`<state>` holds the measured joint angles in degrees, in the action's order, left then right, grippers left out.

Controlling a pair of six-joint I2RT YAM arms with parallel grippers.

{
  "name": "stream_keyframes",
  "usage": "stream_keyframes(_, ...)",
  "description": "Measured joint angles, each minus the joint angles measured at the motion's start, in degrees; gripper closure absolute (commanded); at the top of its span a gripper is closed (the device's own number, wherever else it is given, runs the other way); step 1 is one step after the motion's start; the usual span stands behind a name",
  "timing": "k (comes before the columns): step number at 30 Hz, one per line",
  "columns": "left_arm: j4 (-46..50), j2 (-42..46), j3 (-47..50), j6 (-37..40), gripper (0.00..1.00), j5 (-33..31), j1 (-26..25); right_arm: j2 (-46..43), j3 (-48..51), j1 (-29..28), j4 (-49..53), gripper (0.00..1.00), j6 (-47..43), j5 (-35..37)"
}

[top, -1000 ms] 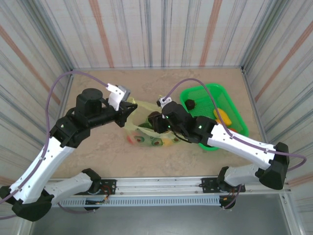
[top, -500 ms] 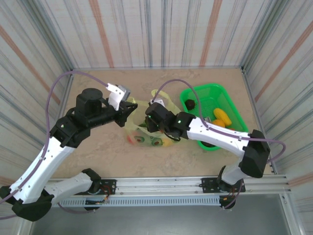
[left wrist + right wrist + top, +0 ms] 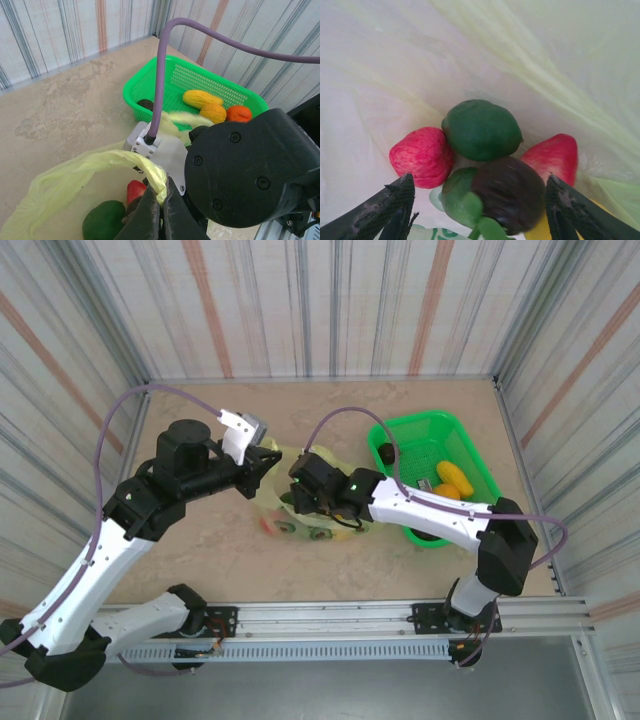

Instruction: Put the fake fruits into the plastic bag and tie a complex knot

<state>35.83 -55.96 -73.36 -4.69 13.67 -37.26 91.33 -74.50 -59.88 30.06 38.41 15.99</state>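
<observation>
With left fingers (image 3: 146,220) pinched together on a handle of the plastic bag (image 3: 60,177), held its mouth up at mid worktop (image 3: 230,560). Had right fingers (image 3: 395,207) apart inside the bag, a dark fruit (image 3: 510,192) loose between them, resting beside a green fruit (image 3: 482,130). Seemed midway in filling. Likely needed next: withdraw, then fetch the yellow fruit (image 3: 200,97) from the green basket (image 3: 425,418).

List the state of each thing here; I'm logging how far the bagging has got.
bag: open, untied, rim held up.
left claw: shut on the bag's rim.
right claw: open, inside the bag, over the dark fruit.
dark fruit: in the bag, lying on other fruits.
green fruit: in the bag.
red fruits: in the bag.
basket: upright, holding a yellow fruit and an orange fruit.
</observation>
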Motion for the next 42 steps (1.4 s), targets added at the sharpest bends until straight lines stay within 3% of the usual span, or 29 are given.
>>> stream_keyframes(4,-0.11,0.00,0.00,0.00,1.00,0.00,0.00,-3.72,0.72,0.28,-0.98,0.56,-0.55,-1.57)
stream_keyframes(7,-0.11,0.00,0.00,0.00,1.00,0.00,0.00,-8.96,3.39,0.76,-2.82,0.62,-1.55,-3.85)
stream_keyframes(21,-1.81,-1.27,-0.02,-0.74,1.00,0.42,0.00,-25.57,7.67,3.34,-5.07,0.62,-10.69,-27.15)
stream_keyframes(26,-1.86,-1.46,0.00,-1.03,1.00,0.42,0.00,-32.92,9.14,5.38,-4.07,0.62,-12.11,-32.35)
stream_keyframes(29,-2.49,-1.46,0.07,-1.18,1.00,0.42,0.00,-40.46,12.79,11.39,-3.45,0.69,-11.54,-33.48)
stream_keyframes(35,-3.13,-1.14,1.46,-1.38,1.00,0.39,0.00,-54.23,20.63,31.74,2.93,0.67,-3.28,-31.34)
stream_keyframes(39,-3.13,-1.01,1.88,-1.51,1.00,0.42,0.00,-54.03,20.68,44.15,15.76,0.63,3.56,-26.88)
stream_keyframes(42,-3.13,-0.81,1.88,-1.51,1.00,0.39,0.00,-49.48,20.65,49.18,26.82,0.63,9.05,-22.53)
